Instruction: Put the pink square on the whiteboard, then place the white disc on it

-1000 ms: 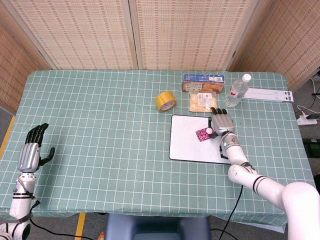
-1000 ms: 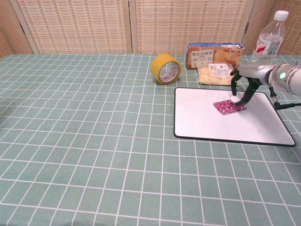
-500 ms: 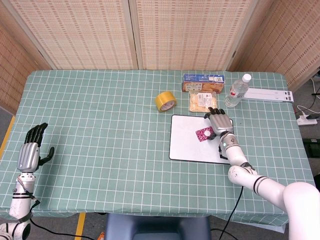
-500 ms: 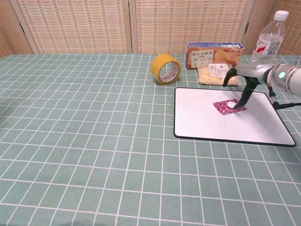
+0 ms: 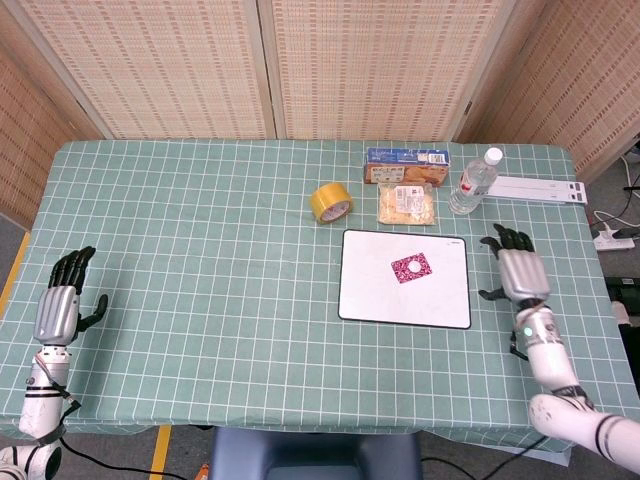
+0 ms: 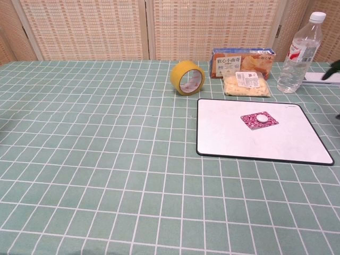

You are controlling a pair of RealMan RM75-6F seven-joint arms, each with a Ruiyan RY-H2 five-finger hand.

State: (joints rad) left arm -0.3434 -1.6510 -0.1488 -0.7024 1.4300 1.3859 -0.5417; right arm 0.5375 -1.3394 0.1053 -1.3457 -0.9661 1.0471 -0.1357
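Right robot hand [image 5: 519, 272] is open w/ fingers spread, holding nothing, over the bench [image 5: 200, 250] just right of the whiteboard [image 5: 372, 290]. Left robot hand [image 5: 62, 305] is also open, at the bench's left edge. Green checked cloth; woven screens behind. Pink square [image 5: 411, 268] lies on the whiteboard, white disc [image 5: 414, 267] on it, apart from both hands.

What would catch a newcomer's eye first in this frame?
Probably the pink square on the whiteboard at right of centre, with the white disc resting on it. Next, the yellow tape roll just behind the board's left corner, and the two open hands, left hand and right hand, at opposite table edges.
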